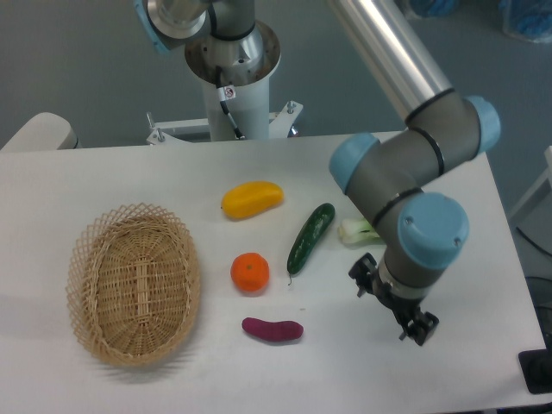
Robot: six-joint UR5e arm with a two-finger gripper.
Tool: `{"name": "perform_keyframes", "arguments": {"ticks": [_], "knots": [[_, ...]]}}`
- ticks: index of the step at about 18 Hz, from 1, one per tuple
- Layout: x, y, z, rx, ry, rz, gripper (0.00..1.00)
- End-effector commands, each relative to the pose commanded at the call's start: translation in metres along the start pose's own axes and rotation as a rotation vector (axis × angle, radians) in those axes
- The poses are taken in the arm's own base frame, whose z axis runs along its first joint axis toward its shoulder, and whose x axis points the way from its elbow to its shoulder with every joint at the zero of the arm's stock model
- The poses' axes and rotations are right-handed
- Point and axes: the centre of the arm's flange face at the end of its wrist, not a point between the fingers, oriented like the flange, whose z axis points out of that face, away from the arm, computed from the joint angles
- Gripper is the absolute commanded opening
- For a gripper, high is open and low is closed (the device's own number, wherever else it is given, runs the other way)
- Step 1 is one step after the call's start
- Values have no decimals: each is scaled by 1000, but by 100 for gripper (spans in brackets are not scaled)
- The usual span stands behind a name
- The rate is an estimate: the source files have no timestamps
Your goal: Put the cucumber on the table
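Now cucumber [310,238] left of claw [392,308] (apart)

cucumber [310,238] 1 | sweet potato [272,329] 1 | orange [250,272] 1 | mango [251,199] 1 | basket [90,259] 1

A grey-blue floor [78,60] fills the space behind the white surface [129,172], evenly lit with soft shadows. Blue objects [526,17], too cropped to identify, sit at the top right corner, and a pale rounded shape [39,131] shows at the left edge.
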Motion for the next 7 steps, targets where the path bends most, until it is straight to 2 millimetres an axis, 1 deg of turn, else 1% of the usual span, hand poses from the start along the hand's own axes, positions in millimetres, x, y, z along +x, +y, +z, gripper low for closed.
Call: {"name": "perform_keyframes", "arguments": {"ticks": [7], "knots": [[-2, 0, 8, 0, 6, 29, 100]]}}
